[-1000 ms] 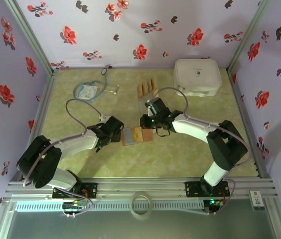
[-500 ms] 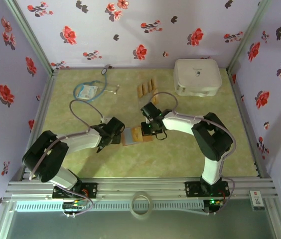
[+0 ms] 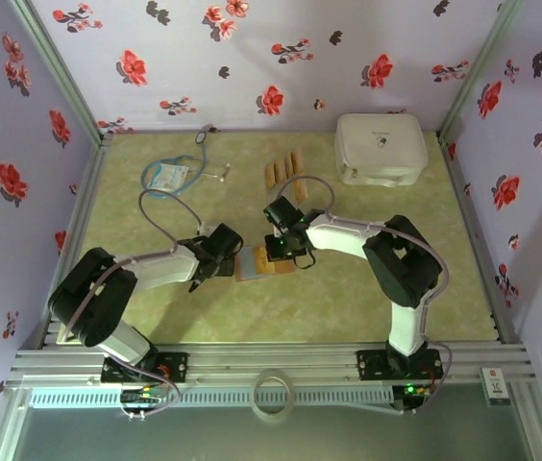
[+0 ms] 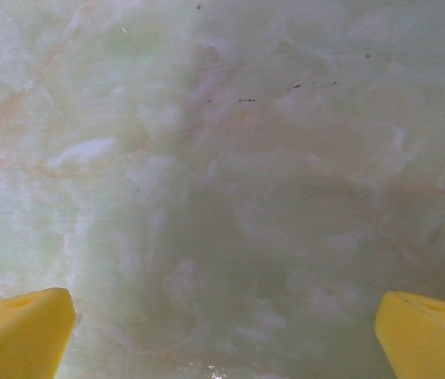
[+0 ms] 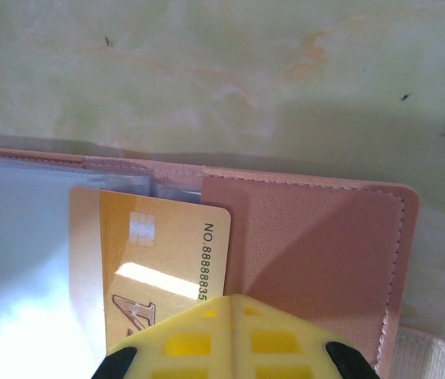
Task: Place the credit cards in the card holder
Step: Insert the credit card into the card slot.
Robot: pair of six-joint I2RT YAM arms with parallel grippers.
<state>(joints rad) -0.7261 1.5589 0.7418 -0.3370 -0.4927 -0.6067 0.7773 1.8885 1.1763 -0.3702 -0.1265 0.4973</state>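
left gripper point(image 4: 222, 332): yellow fingers spread wide over table point(image 4: 222, 158), just left of holder | right gripper point(image 5: 234, 316): fingers pressed together, pinching gold credit card point(image 5: 159, 253) | card holder point(image 5: 309, 245): mid-table, open flat, pinkish-brown, clear pocket at left, card's top corner under it | spare cards point(image 3: 283, 171): tan row beyond | white case point(image 3: 381, 146): closed, far right

We take this for a robot test cell: floral-papered walls point(image 3: 252, 58) at top and sides, aluminium rail point(image 3: 271, 363) along the bottom, green marbled tabletop point(image 3: 348, 307).
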